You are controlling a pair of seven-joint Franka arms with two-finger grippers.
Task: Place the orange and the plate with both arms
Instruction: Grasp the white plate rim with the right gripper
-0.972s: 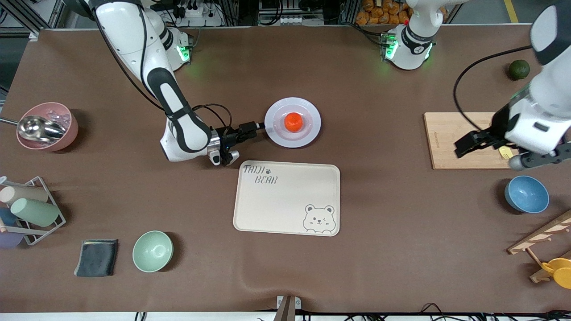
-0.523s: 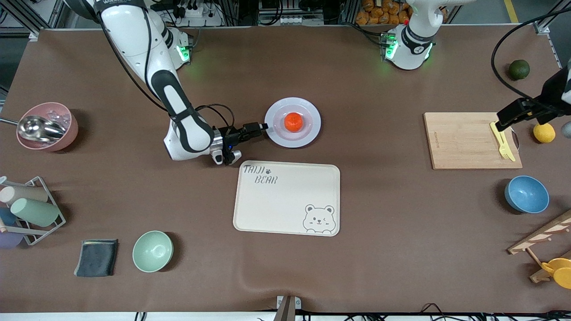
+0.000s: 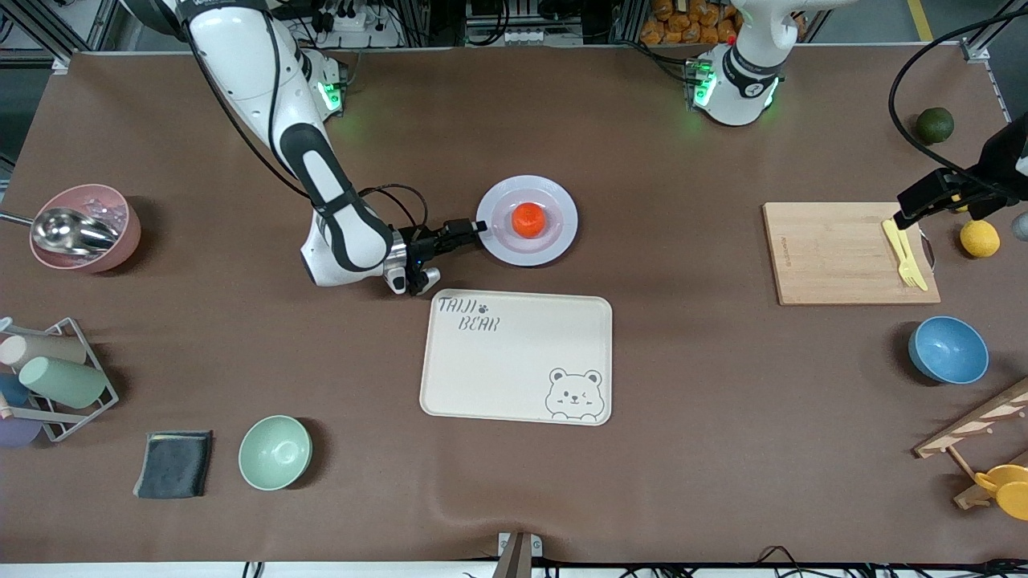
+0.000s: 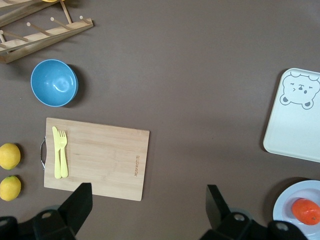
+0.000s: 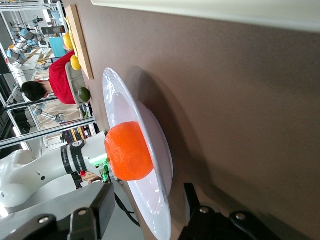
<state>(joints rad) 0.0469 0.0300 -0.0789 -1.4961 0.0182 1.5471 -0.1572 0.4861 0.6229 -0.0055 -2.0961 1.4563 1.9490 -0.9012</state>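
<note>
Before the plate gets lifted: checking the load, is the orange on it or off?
On: the orange sits in the middle of the plate.

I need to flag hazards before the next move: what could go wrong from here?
1. The orange sits loose on the plate; tilting the plate in a lift could roll it off.
2. The right end effector straddles only the plate's thin rim, open, so a shallow grip might slip.
3. The tray lies just nearer the camera; a low carry could clip its edge.
</note>
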